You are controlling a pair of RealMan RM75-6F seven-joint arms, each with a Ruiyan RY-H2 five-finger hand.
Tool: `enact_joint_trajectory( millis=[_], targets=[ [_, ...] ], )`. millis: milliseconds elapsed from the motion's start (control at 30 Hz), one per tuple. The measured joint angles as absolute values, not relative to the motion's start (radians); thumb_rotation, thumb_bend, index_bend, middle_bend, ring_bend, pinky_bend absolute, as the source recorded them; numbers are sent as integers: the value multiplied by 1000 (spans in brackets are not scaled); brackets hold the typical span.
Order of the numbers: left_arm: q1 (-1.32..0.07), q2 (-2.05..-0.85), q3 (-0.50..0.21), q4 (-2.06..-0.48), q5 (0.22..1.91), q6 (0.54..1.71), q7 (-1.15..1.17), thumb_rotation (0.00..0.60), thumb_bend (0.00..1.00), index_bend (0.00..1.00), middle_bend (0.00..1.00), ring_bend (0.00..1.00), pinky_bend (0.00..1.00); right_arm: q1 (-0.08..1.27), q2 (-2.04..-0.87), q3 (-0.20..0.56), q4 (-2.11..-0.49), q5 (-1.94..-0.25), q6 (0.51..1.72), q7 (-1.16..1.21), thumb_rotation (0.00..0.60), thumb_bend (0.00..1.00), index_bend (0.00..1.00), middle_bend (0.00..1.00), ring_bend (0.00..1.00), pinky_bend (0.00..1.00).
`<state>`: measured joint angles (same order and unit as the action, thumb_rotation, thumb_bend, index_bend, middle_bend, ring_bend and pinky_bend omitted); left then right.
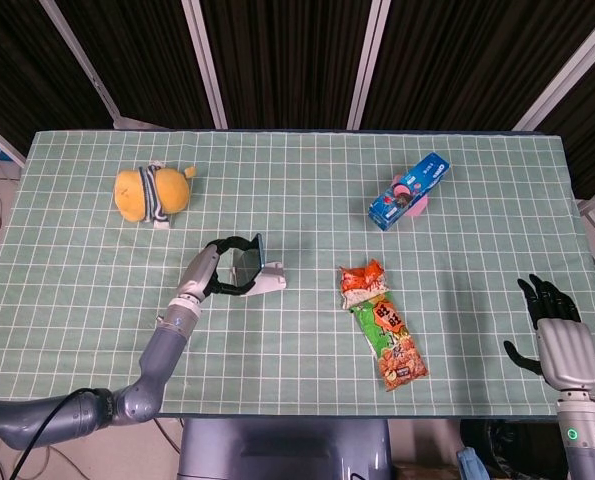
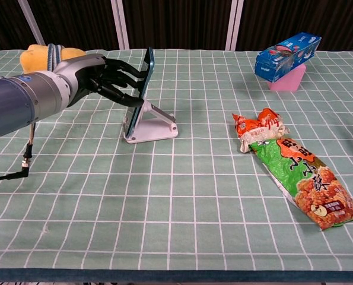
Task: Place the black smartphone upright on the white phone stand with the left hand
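Left hand (image 2: pixel 108 77) clamps the black smartphone (image 2: pixel 142 89) by its edges on the white phone stand (image 2: pixel 152 126) — rigid, likely slick, tippable; right hand (image 1: pixel 549 310) empty, fingers apart.

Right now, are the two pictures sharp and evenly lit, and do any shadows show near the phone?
Head view: sharp and evenly lit, dark backdrop behind the table. Chest view: also sharp; the white phone stand casts a soft shadow to its right, and the left robot hand on the black smartphone shows no blur.
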<state>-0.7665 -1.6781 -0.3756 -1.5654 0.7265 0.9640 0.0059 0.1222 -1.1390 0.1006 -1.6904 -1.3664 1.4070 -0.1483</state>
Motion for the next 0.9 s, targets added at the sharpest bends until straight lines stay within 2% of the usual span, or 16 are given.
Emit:
enact_joint_trajectory(
  millis=[300, 533, 900],
  targets=[
    [-766, -1676, -370, -1553, 717, 954, 13, 600, 532, 543, 605, 115, 0, 122, -1139, 101, -1690, -1367, 1407, -148, 600, 394, 22, 0, 0, 128],
    [-766, -1669, -365, -1555, 732, 940, 9, 600, 379, 415, 471, 97, 0, 122, -1140, 101, -1690, -1367, 1408, -149, 600, 394, 21, 0, 0, 128],
    [-763, -1653, -348, -1561, 743, 919, 10, 600, 331, 298, 306, 66, 0, 122, -1140, 101, -1690, -1368, 1408, -148, 600, 394, 22, 0, 0, 128]
  ],
)
